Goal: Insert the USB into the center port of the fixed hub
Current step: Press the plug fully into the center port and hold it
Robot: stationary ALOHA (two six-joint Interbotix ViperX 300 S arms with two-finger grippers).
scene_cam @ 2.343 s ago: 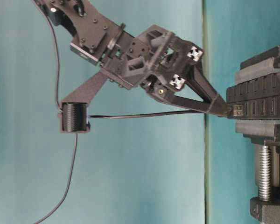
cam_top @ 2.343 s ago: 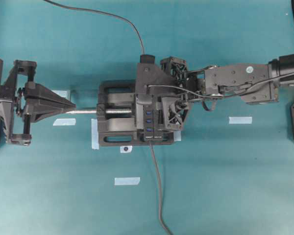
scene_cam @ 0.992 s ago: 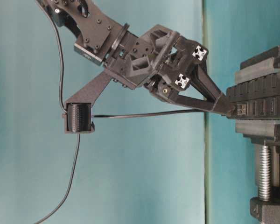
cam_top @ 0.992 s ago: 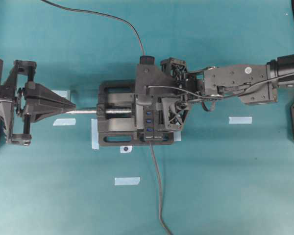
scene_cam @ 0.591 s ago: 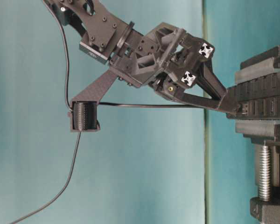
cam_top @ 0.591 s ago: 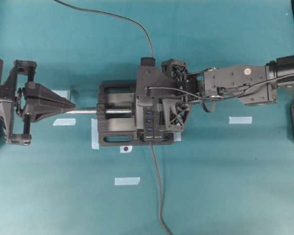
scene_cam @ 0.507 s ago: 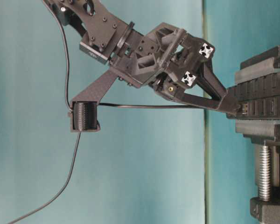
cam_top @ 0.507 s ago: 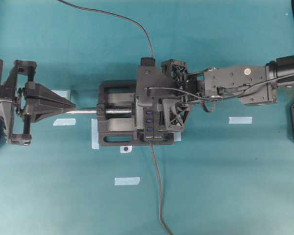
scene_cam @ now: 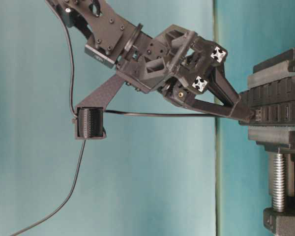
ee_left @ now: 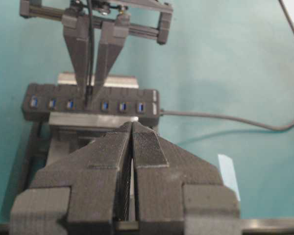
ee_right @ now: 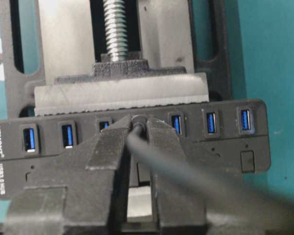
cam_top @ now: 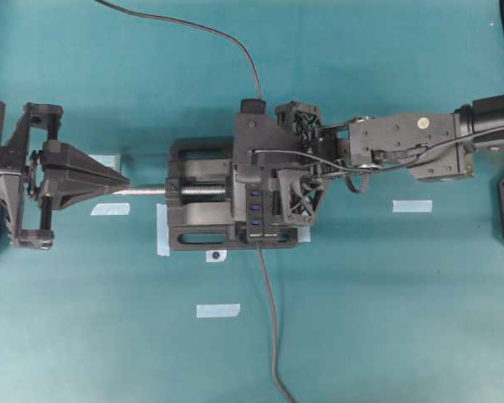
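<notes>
You've got the right gripper point(ee_right: 137, 128) clamped on the USB point(ee_right: 138, 121) right at the center port of the fixed hub point(ee_right: 225, 147), prob. not fully seated yet

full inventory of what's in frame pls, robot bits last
fixed hub: 1, black with blue slots, clamped in the vise
USB: 1, black plug on dark-grey cable, at the center port
vise: 1, black with silver screw, mid table
hub cable: 1, dark grey, runs to the near table edge
tape strips: several, pale blue, on the teal table
left tool: shut, empty, facing the hub
right tool: shut on the USB
</notes>
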